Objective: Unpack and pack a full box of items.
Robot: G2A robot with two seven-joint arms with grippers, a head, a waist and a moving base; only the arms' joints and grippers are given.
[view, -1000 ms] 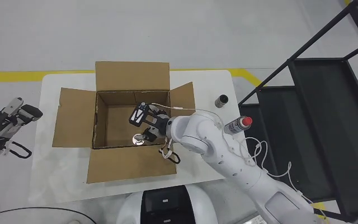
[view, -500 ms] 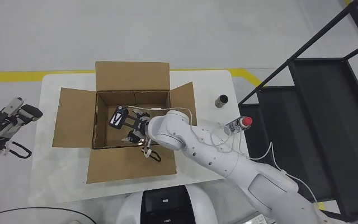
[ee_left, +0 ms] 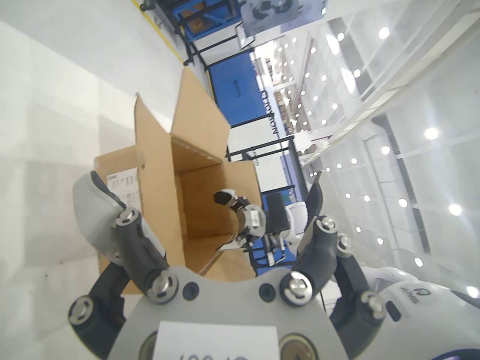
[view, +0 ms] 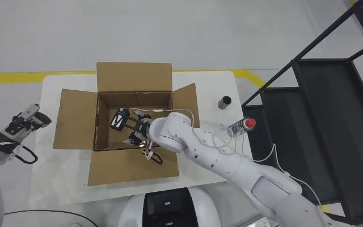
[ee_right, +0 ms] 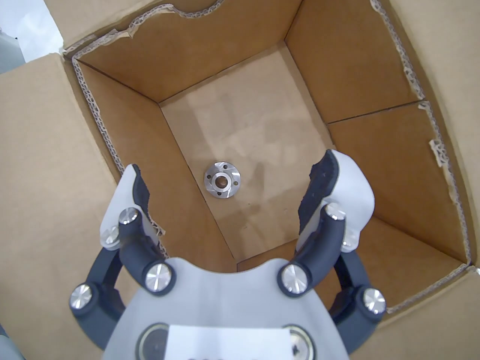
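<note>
Inside the cardboard box (ee_right: 356, 69), walls close around, a metal flange (ee_right: 222, 185) lay below and between the wide-spread fingers (ee_right: 337, 185) of my right gripper (ee_right: 230, 172). A spray can (view: 241, 126) lay outside. My left gripper (ee_left: 202, 192) hung well apart, fingers spread.

And there was the right gripper (ee_right: 230, 168), tipped steeply downward, its two fingers (ee_right: 325, 177) spread wide with nothing between them, the right arm (view: 227, 162) stretched out long behind its wrist. Well off to its side sat the left gripper (ee_left: 202, 189), fingers likewise parted and empty, aimed across at its partner.
</note>
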